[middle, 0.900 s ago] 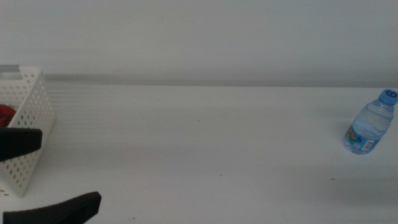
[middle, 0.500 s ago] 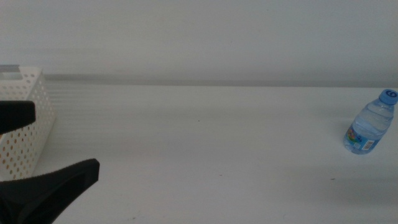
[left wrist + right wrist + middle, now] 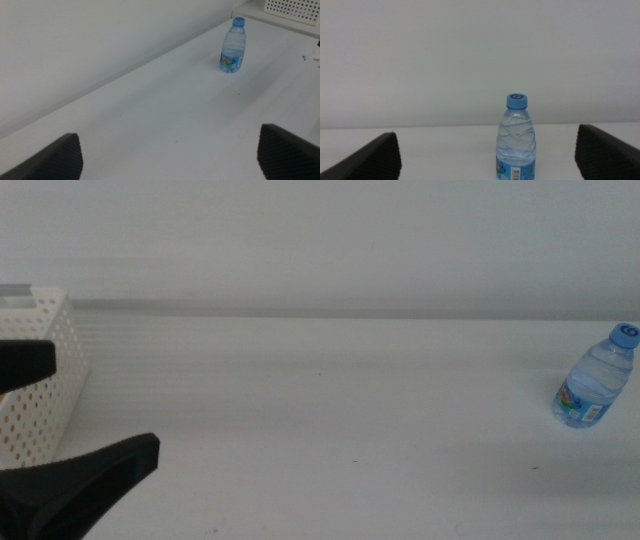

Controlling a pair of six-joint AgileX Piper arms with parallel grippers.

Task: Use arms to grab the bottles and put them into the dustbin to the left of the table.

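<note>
the left claw (image 3: 45, 420) sits at the left edge of the middle view, just in front of the dustbin (image 3: 45, 395), its jaws spread wide and holding nothing. what lies inside the dustbin cannot be seen from here. the only bottle in sight is the water bottle (image 3: 596, 377), upright with its blue cap on, far off at the right end of the surface (image 3: 330, 400) and well apart from the dustbin. the right claw is out of the middle view; its wrist camera faces that water bottle (image 3: 516, 140) straight on, jaws spread to either side of it and not touching it. judging by this, one bottle is left to grab and carry across to the dustbin.
</note>
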